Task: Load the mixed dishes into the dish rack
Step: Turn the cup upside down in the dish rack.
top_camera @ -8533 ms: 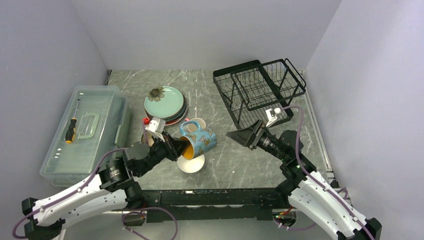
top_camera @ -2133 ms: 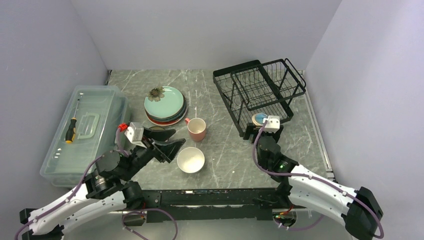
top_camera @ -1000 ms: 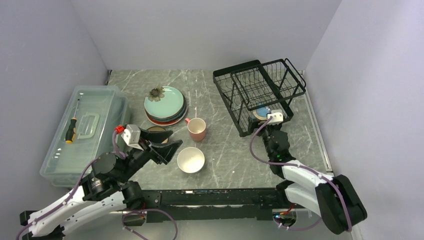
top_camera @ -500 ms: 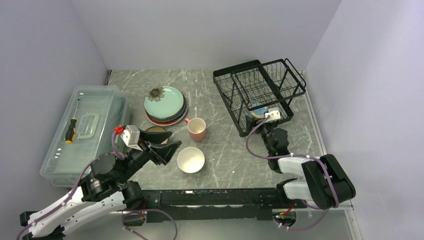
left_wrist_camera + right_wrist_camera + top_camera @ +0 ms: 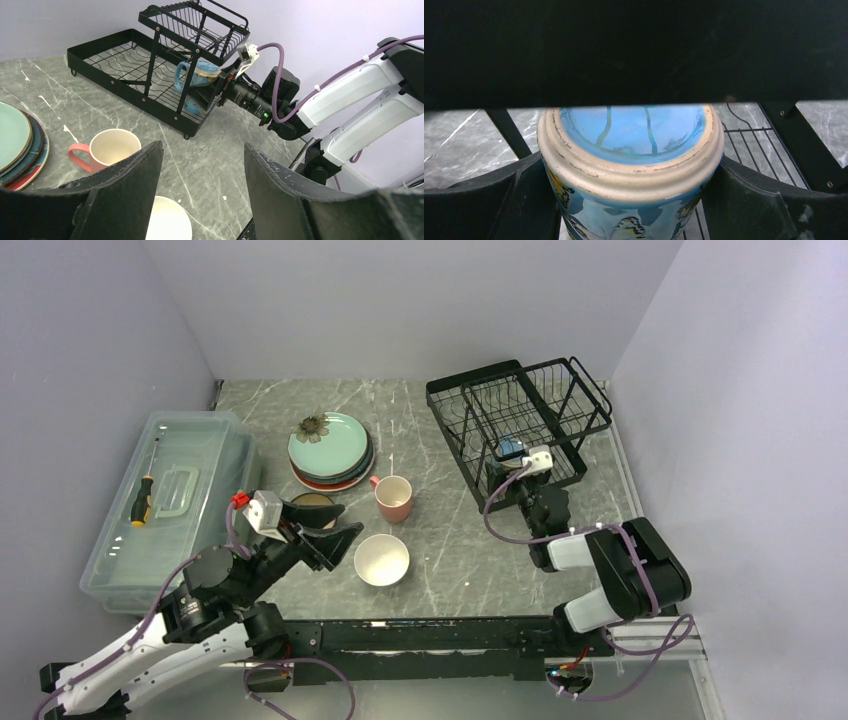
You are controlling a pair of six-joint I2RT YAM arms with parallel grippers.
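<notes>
My right jaws [image 5: 204, 94] are closed on the blue mug [image 5: 631, 150]. In the right wrist view a finger presses each side of it, and its cream foot ring and blue glazed bottom face the camera. From the left wrist view the mug is inside the dish rack [image 5: 480, 420], at the near end of the lower tier and under the basket tier, with its handle pointing away from the arm. I cannot tell whether it rests on the wires or hangs just above them. The rack stands in the far right corner of the surface.

My left jaws [image 5: 332, 524] are spread wide with nothing between them, raised over the surface left of the middle. The white bowl [image 5: 381, 560] sits just beside them toward the near edge. The brown bowl [image 5: 312, 502] is partly hidden behind the fingers. The pink mug [image 5: 394, 497] stands upright near the middle, apart from the white bowl. The stacked plates [image 5: 328, 445], mint-green one on top, lie toward the far edge. Along the left edge is the clear box [image 5: 170, 505] with a screwdriver [image 5: 141, 502] on it.
</notes>
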